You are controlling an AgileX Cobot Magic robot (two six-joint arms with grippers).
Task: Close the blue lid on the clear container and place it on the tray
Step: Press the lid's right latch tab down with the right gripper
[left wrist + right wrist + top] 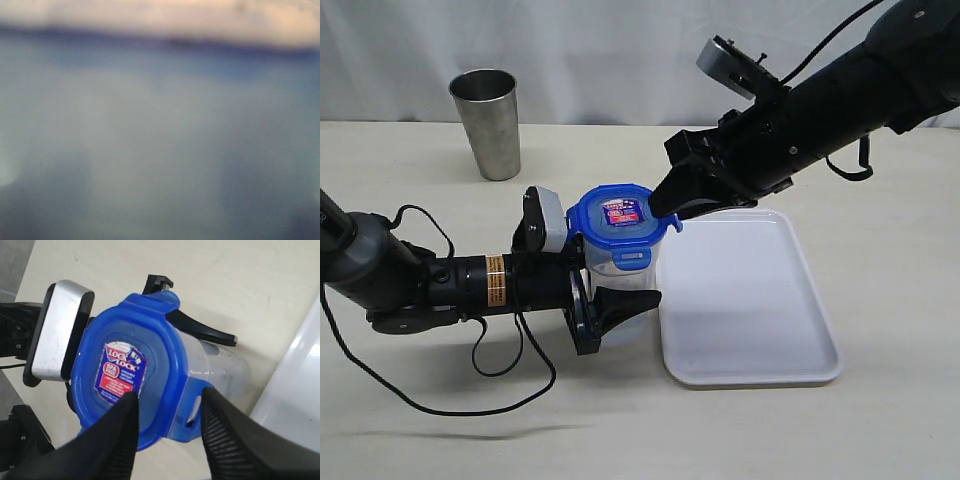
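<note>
Exterior view: our left claw (622, 290) clamps the clear container (610, 268) from the side, at the middle of the worktop (880, 420). The blue lid (618, 215) sits on top, and the tray (750, 290) lies just beside it, toward the right edge. Left wrist view: we see only blur. Right wrist view: our right claw (167, 400) stands parted astride the lid's edge flap.

My black left arm (470, 280) lies low and level, its left gripper (632, 282) clamped sideways on the tall clear plastic container (618, 274). My black right arm (820, 110) slopes down from above, the right gripper (167, 399) with ribbed fingers (120, 440) apart on the blue plastic lid (150, 335).
</note>
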